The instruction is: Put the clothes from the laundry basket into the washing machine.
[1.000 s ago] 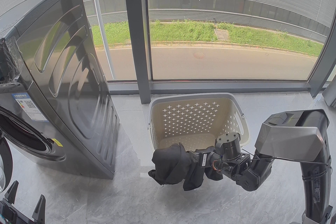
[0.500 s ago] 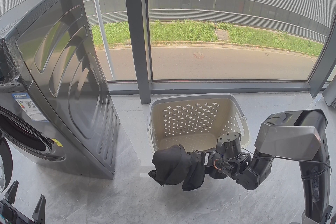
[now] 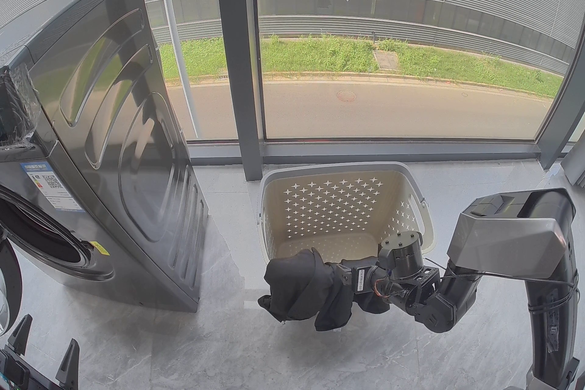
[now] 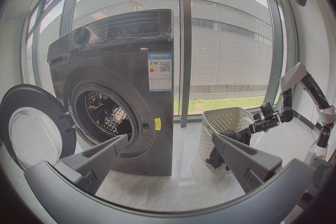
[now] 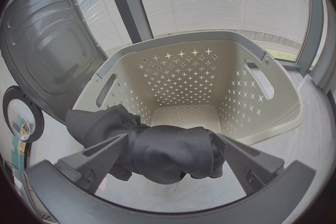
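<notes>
1. On the pale stone floor [image 3: 213, 342] by the window stands a cream plastic laundry basket [image 3: 341, 167] with star-shaped holes. What shows of its inside looks bare.
2. The right tool [image 3: 332, 281] is open around a bundled black fabric garment [image 3: 301, 287]. The garment lies draped over the basket's near rim.
3. The dark grey front-loading washing machine [image 4: 133, 60] stands at the floor's left side, well apart from the garment. Its round door [image 4: 33, 130] is swung wide and the drum opening [image 4: 105, 118] is exposed.
4. The left tool [image 4: 168, 137] hangs low in front of the machine, its fingers spread and gripping nothing.
5. Judged from this, the step in hand is the grasp: the garment is on the basket's rim but not yet gripped.
6. The next move calls for closing the right tool on the garment and lifting it off the basket's rim. The bundle should go through the drum opening before the grip is let go, with loose folds kept off the door edge.
</notes>
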